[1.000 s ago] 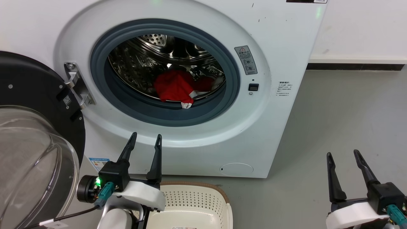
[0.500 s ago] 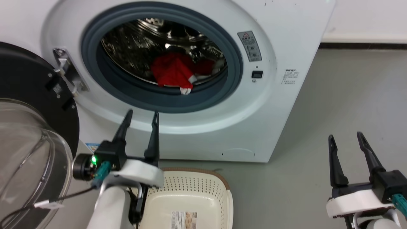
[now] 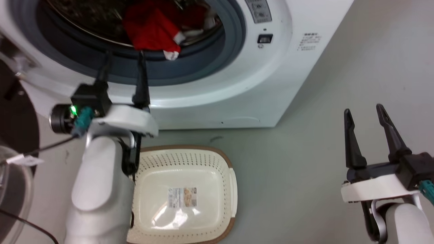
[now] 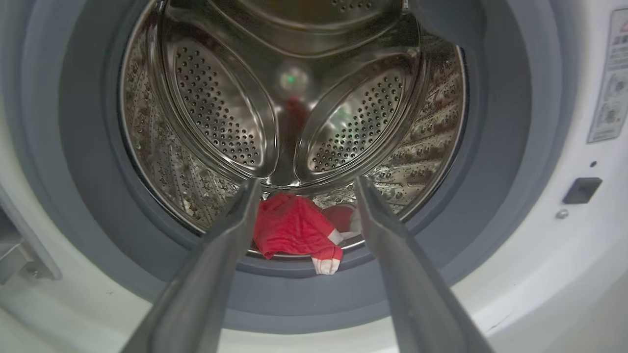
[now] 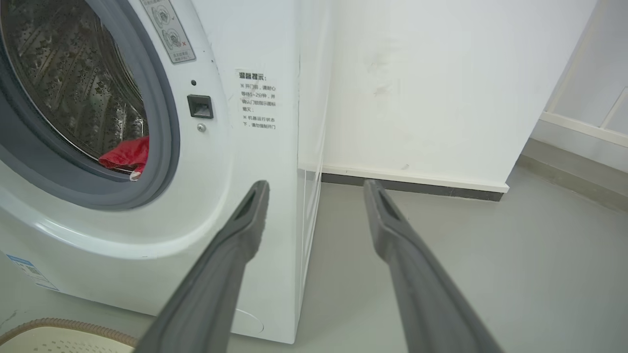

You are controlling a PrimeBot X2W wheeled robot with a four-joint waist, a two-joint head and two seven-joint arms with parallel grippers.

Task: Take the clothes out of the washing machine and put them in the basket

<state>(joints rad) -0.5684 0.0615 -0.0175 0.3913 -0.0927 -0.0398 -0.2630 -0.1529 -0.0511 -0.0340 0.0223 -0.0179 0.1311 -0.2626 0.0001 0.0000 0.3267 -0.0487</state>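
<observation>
The clothes (image 3: 149,28), a bright red garment with a white cuff, lie at the front lip of the washing machine (image 3: 237,84) drum, over the grey gasket. My left gripper (image 3: 124,56) is open, its tips in front of the gasket's lower edge, just below the garment. In the left wrist view the clothes (image 4: 294,228) show between the spread fingers of the left gripper (image 4: 306,182), still some way ahead. The basket (image 3: 217,162) stands empty on the floor before the machine. My right gripper (image 3: 362,110) hangs open over bare floor to the right, holding nothing.
The black-rimmed glass door (image 3: 17,118) stands open at the left, beside my left arm. Grey floor (image 3: 305,169) spreads right of the basket. In the right wrist view, the right gripper (image 5: 315,185) points at the machine's corner (image 5: 297,196) and a white wall (image 5: 441,88) behind it.
The head camera has tilted down and nearer, so the picture shifted. My left gripper has reached forward from the machine's white front ring to the gasket. The right gripper has moved too, but less far.
</observation>
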